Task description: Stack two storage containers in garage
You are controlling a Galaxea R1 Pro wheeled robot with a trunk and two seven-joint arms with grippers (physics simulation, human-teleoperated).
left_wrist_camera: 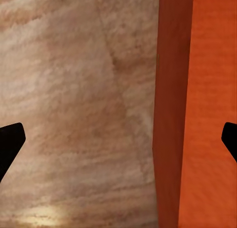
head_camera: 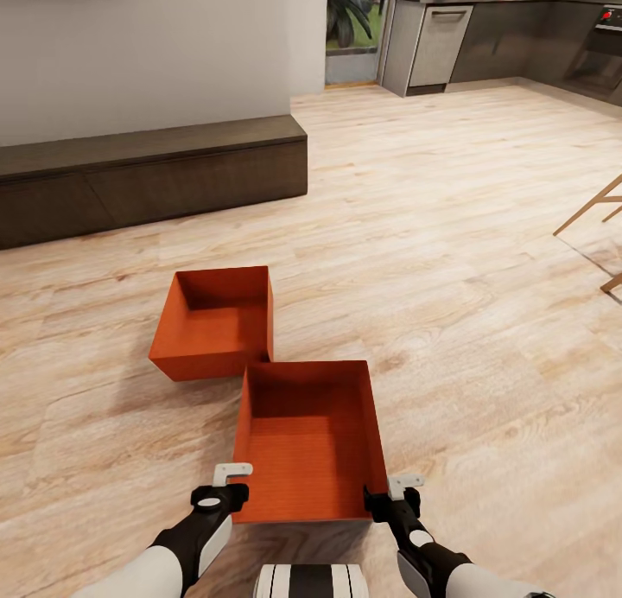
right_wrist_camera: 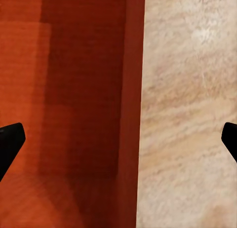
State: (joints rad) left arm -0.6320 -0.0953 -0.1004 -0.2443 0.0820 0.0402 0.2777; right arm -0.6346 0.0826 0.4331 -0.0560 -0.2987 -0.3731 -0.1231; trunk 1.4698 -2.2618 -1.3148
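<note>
Orange-red walls sit between both sets of jaws: the left gripper (head_camera: 231,484) straddles the near container (head_camera: 309,438) at its left wall, the right gripper (head_camera: 393,492) at its right wall, each spread wide and not clamped. Both arms reach forward and down, side by side. Two storage containers lie on the wood-plank floor (head_camera: 484,321); the far container (head_camera: 213,321) touches the near one corner to corner, near the low dark cabinet (head_camera: 147,179).

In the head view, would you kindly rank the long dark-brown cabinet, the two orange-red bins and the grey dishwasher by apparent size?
1. Long dark-brown cabinet
2. Nearer orange-red bin, though nearness inflates it; the farther orange-red bin seems alike in build
3. Grey dishwasher
</note>
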